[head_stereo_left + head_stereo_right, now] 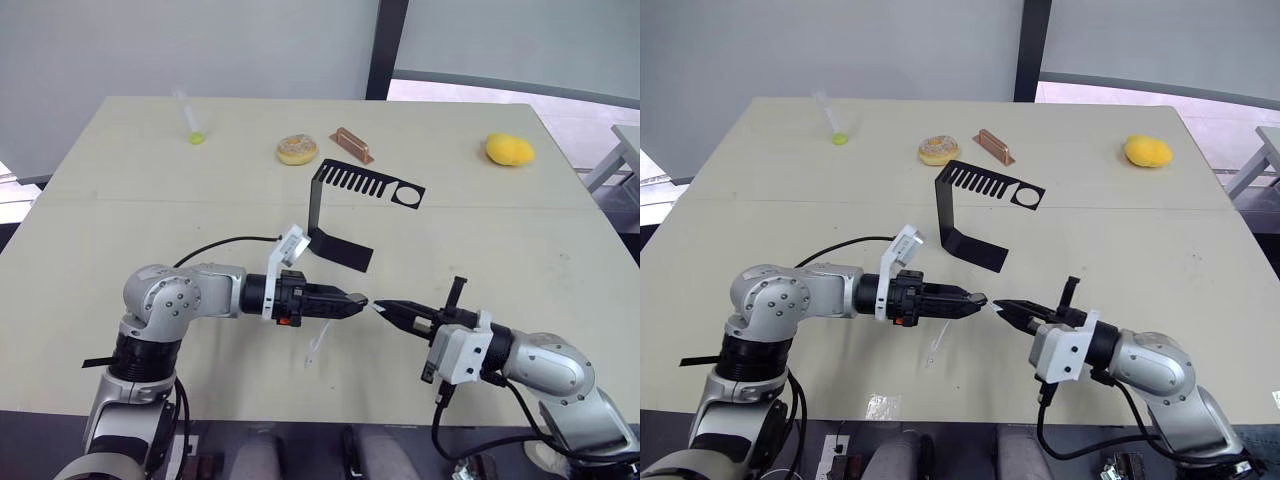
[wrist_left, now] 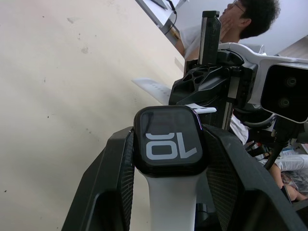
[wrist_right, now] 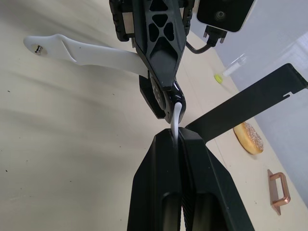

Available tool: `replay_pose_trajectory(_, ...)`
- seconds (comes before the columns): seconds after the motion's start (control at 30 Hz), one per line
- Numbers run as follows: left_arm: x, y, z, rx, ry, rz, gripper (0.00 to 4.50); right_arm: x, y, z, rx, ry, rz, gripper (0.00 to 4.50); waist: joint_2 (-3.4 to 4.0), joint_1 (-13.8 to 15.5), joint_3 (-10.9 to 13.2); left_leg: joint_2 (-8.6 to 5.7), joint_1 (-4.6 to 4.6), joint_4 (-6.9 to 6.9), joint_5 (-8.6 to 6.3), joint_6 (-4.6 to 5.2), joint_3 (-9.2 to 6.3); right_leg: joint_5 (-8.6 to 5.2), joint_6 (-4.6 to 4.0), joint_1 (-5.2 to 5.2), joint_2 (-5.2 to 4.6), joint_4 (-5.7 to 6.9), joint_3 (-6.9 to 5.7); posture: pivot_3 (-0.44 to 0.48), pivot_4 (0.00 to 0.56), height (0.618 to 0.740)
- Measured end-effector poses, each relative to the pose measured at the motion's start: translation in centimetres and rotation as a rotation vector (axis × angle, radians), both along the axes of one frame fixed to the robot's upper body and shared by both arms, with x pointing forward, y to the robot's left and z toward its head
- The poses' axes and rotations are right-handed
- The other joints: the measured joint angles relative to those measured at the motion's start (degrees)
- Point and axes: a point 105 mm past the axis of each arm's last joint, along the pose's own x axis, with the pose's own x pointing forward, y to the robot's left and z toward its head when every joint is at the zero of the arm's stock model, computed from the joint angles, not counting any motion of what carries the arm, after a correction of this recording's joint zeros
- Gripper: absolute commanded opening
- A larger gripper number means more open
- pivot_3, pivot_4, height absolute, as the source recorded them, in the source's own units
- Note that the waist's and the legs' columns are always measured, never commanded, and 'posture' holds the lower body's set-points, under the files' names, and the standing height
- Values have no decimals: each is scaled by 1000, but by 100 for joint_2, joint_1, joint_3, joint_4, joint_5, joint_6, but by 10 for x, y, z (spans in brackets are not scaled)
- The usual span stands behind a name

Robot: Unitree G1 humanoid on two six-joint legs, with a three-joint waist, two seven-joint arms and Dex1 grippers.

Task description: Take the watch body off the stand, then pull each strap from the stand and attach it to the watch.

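With our left gripper (image 1: 358, 300) clamping the watch body (image 2: 168, 140) and our right gripper (image 1: 385, 306) pinching the second strap (image 3: 177, 117), slight misalignment could jam its end against the slot

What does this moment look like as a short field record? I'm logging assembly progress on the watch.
left gripper: fingers shut on the watch body, one white strap already attached
right gripper: fingers shut on the second strap, held at the watch body's free end
stand: on the table, no watch or straps on it
stage: joining the second strap, seating cannot be told
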Motion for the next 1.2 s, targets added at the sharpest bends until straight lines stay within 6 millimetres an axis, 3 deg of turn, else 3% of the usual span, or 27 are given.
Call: replay_pose_trajectory(1.2, 3, -2, -6, 45, -30, 23, 1583, 7, 2, -6, -17, 16, -13, 0, 0, 1, 0, 0, -1, 0, 0, 0, 0, 0, 0, 0, 0, -1, 0, 0, 150, 740)
